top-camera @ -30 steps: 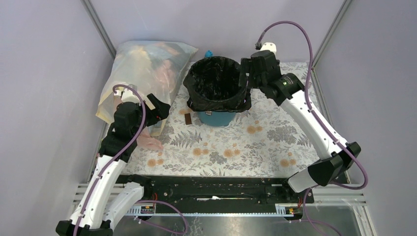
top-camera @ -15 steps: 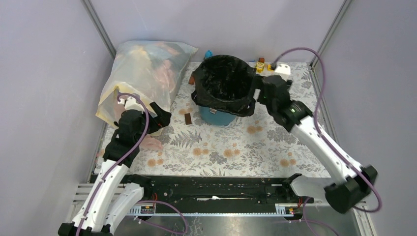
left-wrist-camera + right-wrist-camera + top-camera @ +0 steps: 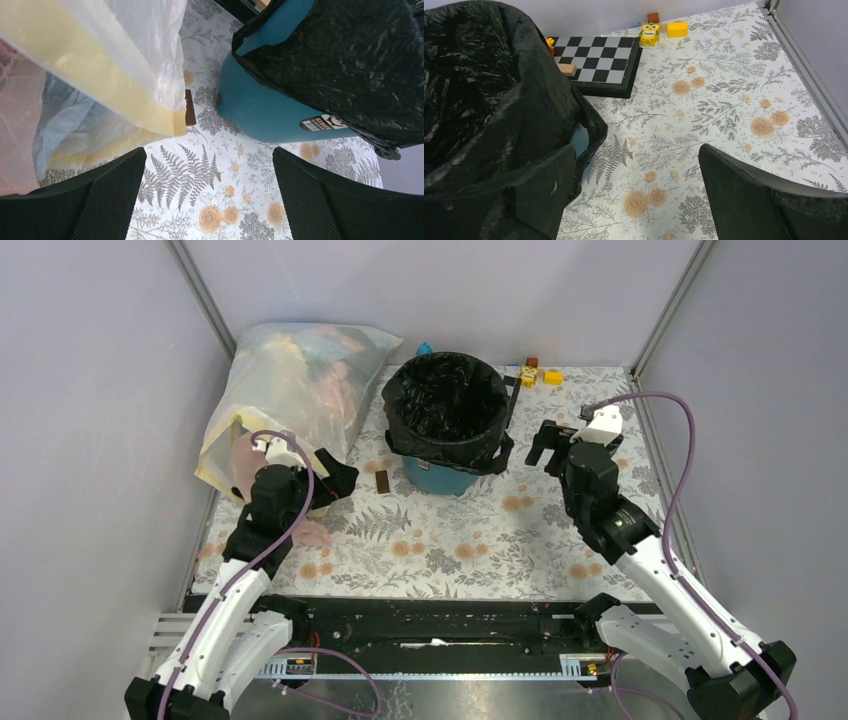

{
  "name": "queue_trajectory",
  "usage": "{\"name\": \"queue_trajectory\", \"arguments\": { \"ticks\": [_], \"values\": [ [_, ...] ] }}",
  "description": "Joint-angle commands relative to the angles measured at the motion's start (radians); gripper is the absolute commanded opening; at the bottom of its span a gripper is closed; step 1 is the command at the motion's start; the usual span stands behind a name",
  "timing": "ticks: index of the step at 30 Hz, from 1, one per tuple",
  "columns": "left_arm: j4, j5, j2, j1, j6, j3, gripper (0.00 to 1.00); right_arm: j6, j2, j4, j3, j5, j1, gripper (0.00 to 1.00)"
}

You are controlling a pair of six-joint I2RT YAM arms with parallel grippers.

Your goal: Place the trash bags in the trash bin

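Note:
The teal-blue trash bin (image 3: 440,478) stands at the back middle of the table. The glossy black trash bag (image 3: 447,408) lines it, its edge folded down over the rim all round. In the left wrist view the bin (image 3: 260,107) and the bag (image 3: 350,60) show at upper right. In the right wrist view the bag (image 3: 479,95) fills the left side. My left gripper (image 3: 338,475) is open and empty, to the left of the bin. My right gripper (image 3: 548,445) is open and empty, to the right of the bin and apart from it.
A big translucent yellowish bag of clothes (image 3: 290,390) lies at the back left, close to my left gripper. A small brown block (image 3: 382,481) lies by the bin's base. A chequered board (image 3: 596,62), an owl figure (image 3: 650,34) and a yellow block (image 3: 677,28) lie behind the bin.
My right gripper has let go of the bag's rim and drawn back to the right and toward the near edge. The bin has settled upright. My left arm has shifted slightly right.

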Motion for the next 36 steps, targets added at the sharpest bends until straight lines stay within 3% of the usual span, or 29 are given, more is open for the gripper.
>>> {"name": "queue_trajectory", "arguments": {
  "ticks": [1, 9, 13, 16, 19, 23, 26, 29, 34, 36],
  "values": [
    [0.158, 0.039, 0.026, -0.002, 0.057, -0.025, 0.99, -0.093, 0.040, 0.070, -0.014, -0.014, -0.003, 1.00],
    [0.315, -0.003, 0.114, -0.005, 0.072, -0.082, 0.99, -0.155, 0.064, 0.394, -0.290, -0.018, -0.037, 1.00],
    [0.390, -0.059, 0.109, -0.005, 0.090, -0.115, 0.99, -0.086, 0.093, 0.408, -0.321, -0.266, -0.248, 1.00],
    [0.426, -0.044, 0.110, -0.005, 0.069, -0.126, 0.99, -0.113, 0.139, 0.453, -0.330, -0.298, -0.340, 1.00],
    [0.478, 0.006, 0.111, -0.005, 0.040, -0.140, 0.99, -0.198, 0.195, 0.649, -0.419, -0.325, -0.365, 1.00],
    [0.492, 0.008, 0.075, -0.005, 0.042, -0.134, 0.99, -0.274, 0.307, 1.047, -0.596, -0.287, -0.369, 1.00],
    [0.500, 0.001, 0.059, -0.007, 0.089, -0.123, 0.99, -0.324, 0.437, 1.154, -0.615, -0.237, -0.371, 1.00],
    [0.531, 0.006, 0.093, -0.007, 0.123, -0.119, 0.99, -0.319, 0.555, 1.377, -0.661, -0.176, -0.376, 1.00],
    [0.632, 0.072, 0.220, -0.008, 0.128, -0.118, 0.99, -0.293, 0.714, 1.487, -0.636, -0.200, -0.413, 1.00],
    [0.703, 0.095, 0.264, -0.010, 0.128, -0.120, 0.99, -0.255, 0.681, 1.359, -0.608, -0.231, -0.436, 1.00]
  ]
}}
